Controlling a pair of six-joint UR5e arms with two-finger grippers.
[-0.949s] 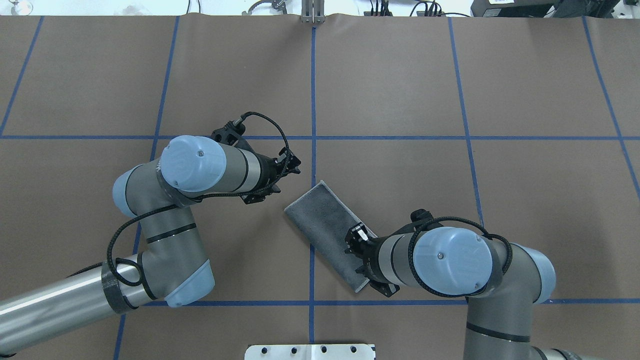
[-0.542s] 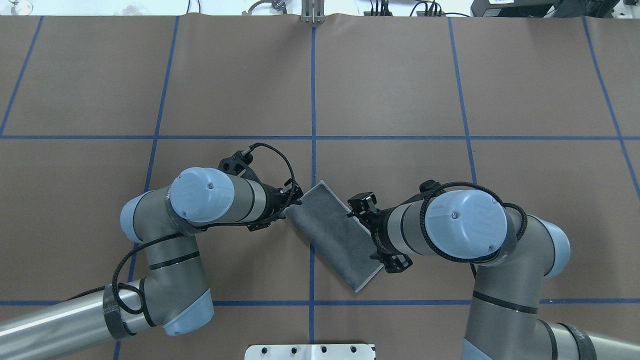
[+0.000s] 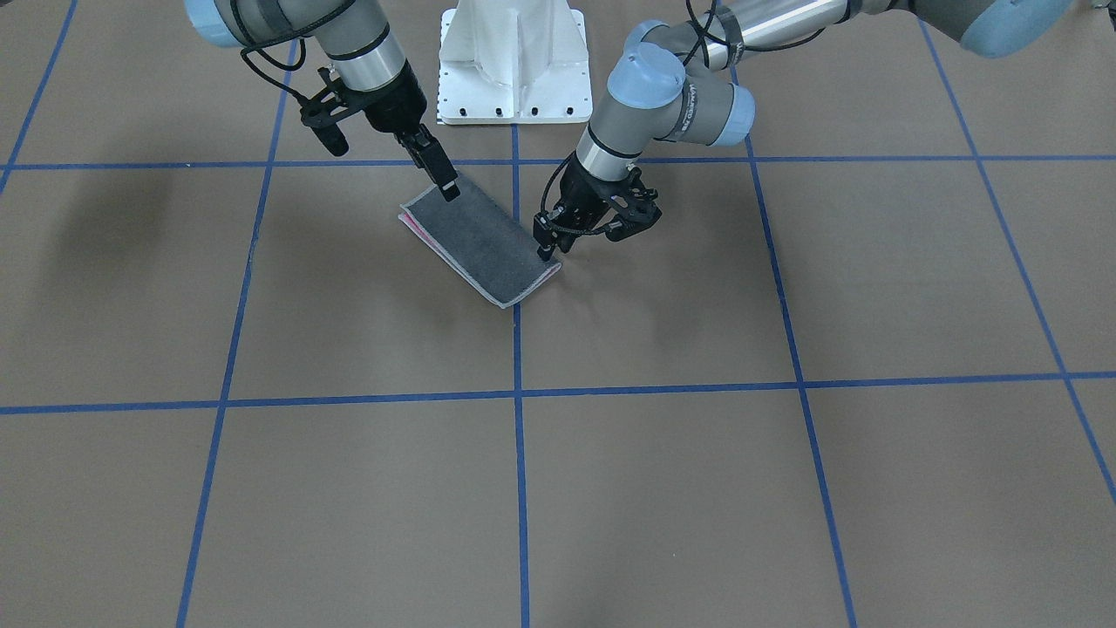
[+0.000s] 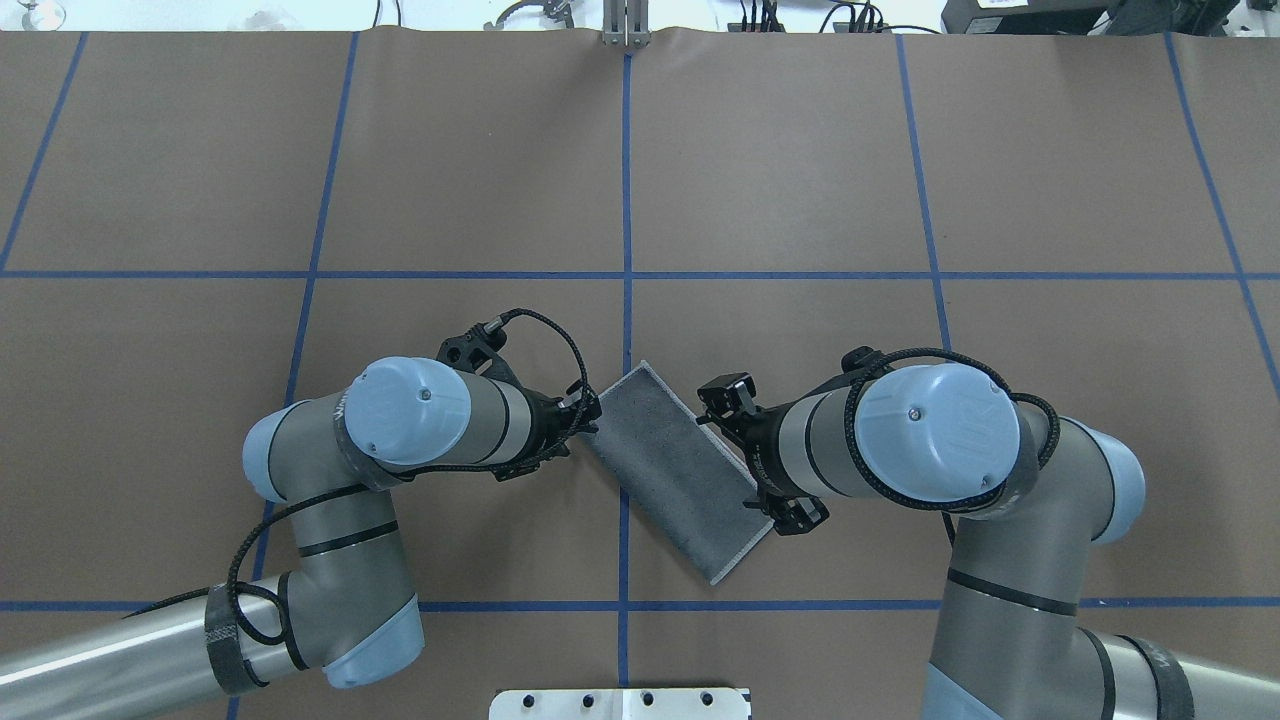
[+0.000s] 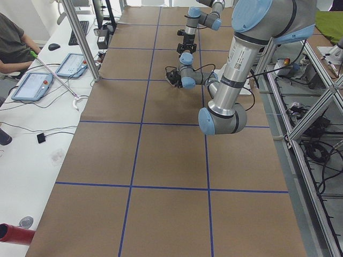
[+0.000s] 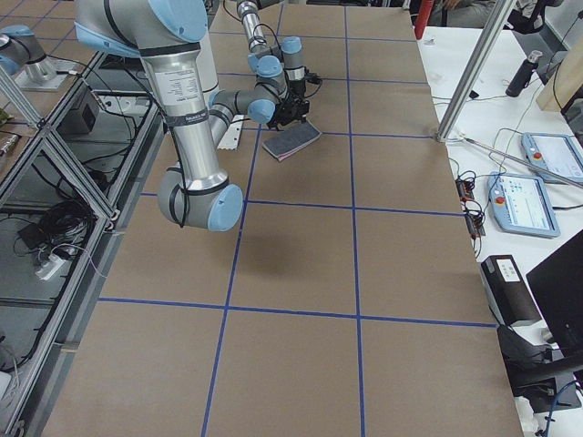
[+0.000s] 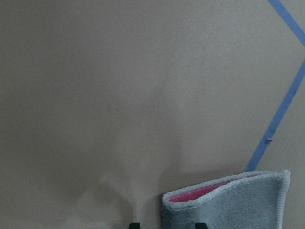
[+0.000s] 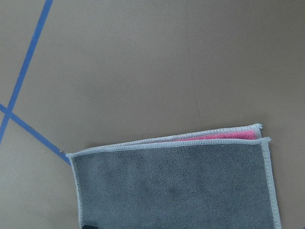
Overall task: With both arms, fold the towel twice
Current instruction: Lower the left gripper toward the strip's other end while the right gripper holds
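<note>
The towel (image 4: 672, 468) lies flat near the table's middle, folded once into a strip. Its dark grey face is up and pink shows between the layers (image 8: 224, 136). My left gripper (image 4: 592, 412) is low at the strip's far-left corner (image 3: 549, 266). It is open, and in the left wrist view its fingertips (image 7: 135, 225) stand either side of the towel's edge (image 7: 164, 210). My right gripper (image 3: 446, 187) hovers at the strip's right long side, open and holding nothing. One fingertip (image 8: 90, 226) shows over the grey cloth.
Brown table cover crossed by blue tape lines (image 4: 626, 200). The white pedestal base (image 4: 620, 703) sits at the near edge between the arms. In the left side view a seated person (image 5: 13, 48) and tablets (image 5: 32, 85) are at a side desk.
My right gripper left the towel's near end and drew back to its right side. My left gripper came down and in, reaching the towel's far-left corner. The towel stayed folded.
</note>
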